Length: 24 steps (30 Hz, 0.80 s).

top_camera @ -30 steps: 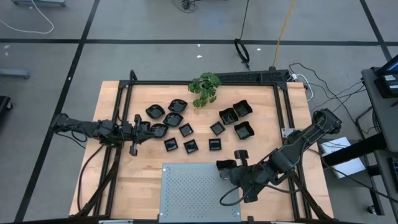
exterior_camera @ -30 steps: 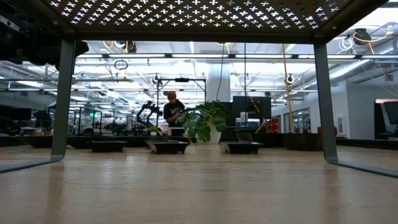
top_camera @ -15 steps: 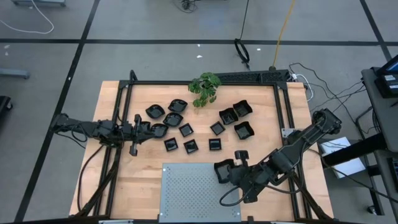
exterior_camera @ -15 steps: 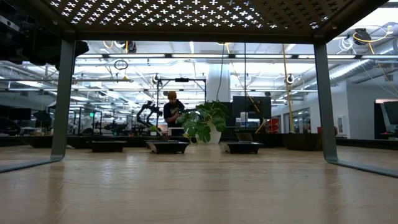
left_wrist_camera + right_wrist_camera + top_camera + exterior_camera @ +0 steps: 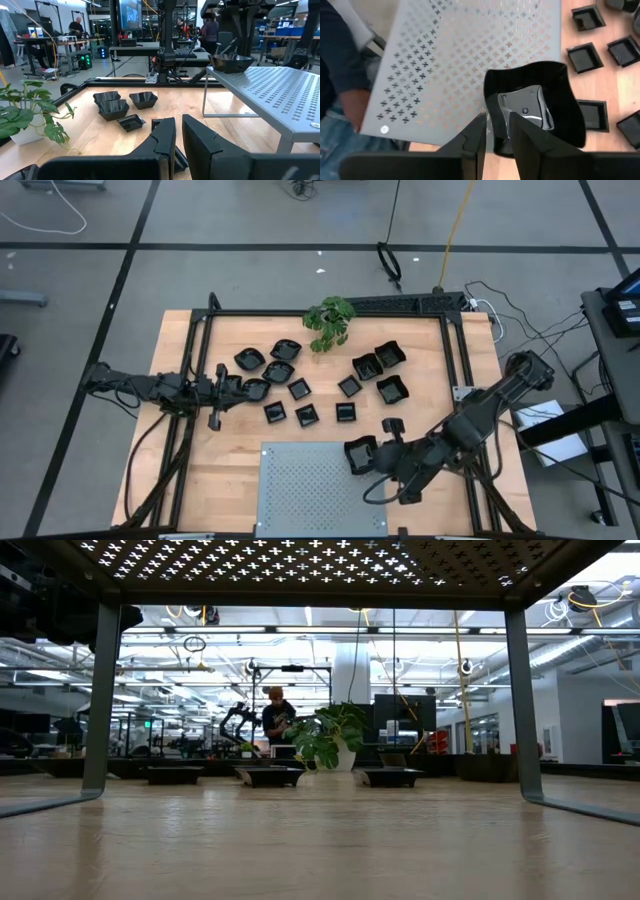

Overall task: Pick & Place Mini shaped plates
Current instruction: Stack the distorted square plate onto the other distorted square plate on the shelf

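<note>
High view: a light wooden bench (image 5: 200, 480) framed by black rails carries a grey perforated metal panel (image 5: 310, 490) at its near edge, a green leafy plant (image 5: 328, 322) near its far edge, and a scatter of small glossy black dishes (image 5: 300, 389) across its middle. The right gripper (image 5: 372, 457) sits at the panel's right edge, its fingers (image 5: 476, 134) slightly parted astride the rim of a black rounded dish (image 5: 535, 107) that rests at the panel's corner. The left gripper (image 5: 238, 386) waits by the bench's left edge beside the scattered dishes, fingers nearly together and holding nothing
</note>
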{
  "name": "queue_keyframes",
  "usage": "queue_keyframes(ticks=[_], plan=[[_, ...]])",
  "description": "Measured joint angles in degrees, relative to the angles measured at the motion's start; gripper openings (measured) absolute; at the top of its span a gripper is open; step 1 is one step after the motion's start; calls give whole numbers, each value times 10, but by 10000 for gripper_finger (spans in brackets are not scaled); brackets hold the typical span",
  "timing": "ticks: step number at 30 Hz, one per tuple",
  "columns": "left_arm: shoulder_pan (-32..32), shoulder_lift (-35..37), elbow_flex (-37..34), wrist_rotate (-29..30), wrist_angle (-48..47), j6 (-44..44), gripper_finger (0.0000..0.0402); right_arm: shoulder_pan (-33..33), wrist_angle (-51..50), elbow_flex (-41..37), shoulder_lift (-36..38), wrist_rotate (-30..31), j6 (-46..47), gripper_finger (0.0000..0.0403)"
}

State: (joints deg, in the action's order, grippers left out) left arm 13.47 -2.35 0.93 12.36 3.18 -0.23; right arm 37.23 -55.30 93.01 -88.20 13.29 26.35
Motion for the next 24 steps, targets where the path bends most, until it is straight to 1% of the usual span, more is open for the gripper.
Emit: queue_keyframes(ticks=[4,11,20,24], plan=[[0,0,0,0,0,0,35,0,23,0,18,1,2,74],[0,0,0,0,0,0,35,-2,77,0,18,2,-20,79],[0,0,0,0,0,0,35,-5,76,0,17,3,-38,80],[0,0,0,0,0,0,35,-8,75,0,17,3,-63,80]])
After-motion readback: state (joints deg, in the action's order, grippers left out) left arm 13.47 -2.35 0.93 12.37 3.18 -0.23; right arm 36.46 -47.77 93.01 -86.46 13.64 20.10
